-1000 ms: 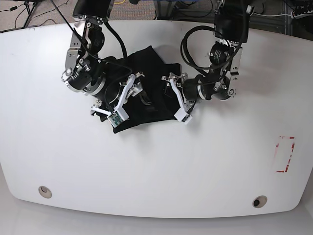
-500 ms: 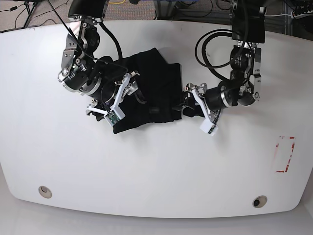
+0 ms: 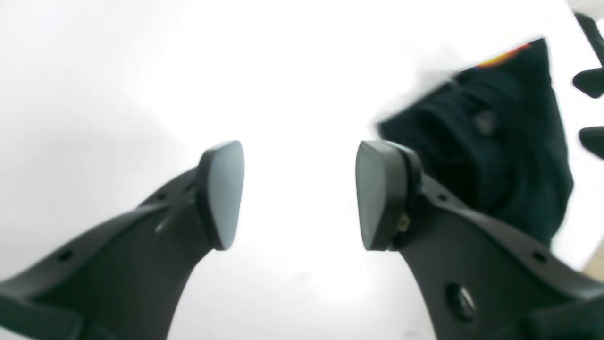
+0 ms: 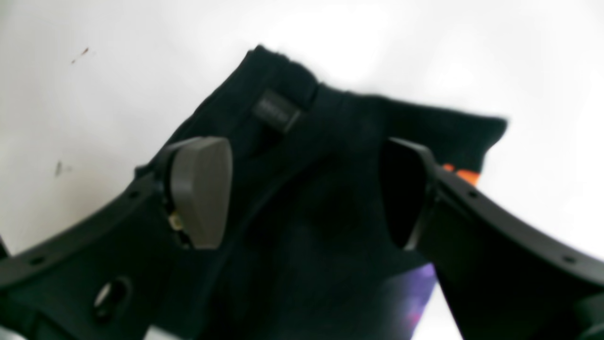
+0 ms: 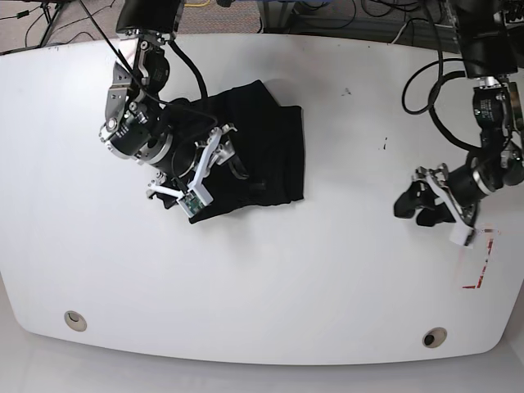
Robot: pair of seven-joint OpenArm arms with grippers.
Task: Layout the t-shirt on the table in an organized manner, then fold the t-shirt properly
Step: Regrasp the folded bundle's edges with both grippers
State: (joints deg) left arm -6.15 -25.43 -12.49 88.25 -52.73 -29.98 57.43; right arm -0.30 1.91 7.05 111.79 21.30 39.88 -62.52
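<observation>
right hand (image 5: 190,176) hovering open over t-shirt (image 5: 262,151) | left hand (image 5: 438,206) open, empty, held well apart at 4 o'clock above worktop (image 5: 262,278)

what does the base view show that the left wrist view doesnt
Only the base view shows both arms, the whole bunched black cloth t-shirt, the right tool over it, the red tape rectangle and two round grommet holes.

Only the left wrist view shows, close up, the left tool with its grey pads apart and nothing between them.

Both show the glossy white table, the shirt and the left tool away from it.
</observation>
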